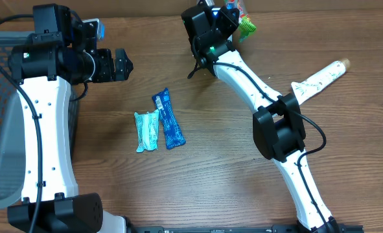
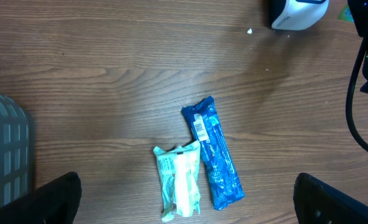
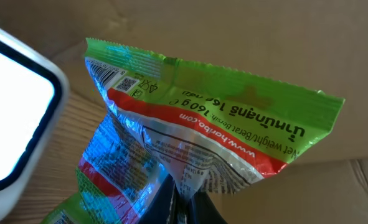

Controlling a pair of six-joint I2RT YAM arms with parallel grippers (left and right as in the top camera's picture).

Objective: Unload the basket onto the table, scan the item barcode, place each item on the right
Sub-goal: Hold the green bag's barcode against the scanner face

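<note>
Right claw pinches the green sweet bag; hold it flat and steady before the white scanner; left claw gapes.

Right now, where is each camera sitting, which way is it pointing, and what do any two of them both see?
Overhead: above the table, facing straight down; the open left hand and the right hand show.
Left wrist: behind the left hand, looking down at the blue wrapper and pale green packet; its dark fingertips frame the bottom corners.
Right wrist: behind the right hand, close up on the green Haribo bag, pinched by its shut fingers.
Shared: overhead and left wrist both show wrapper and packet.
</note>
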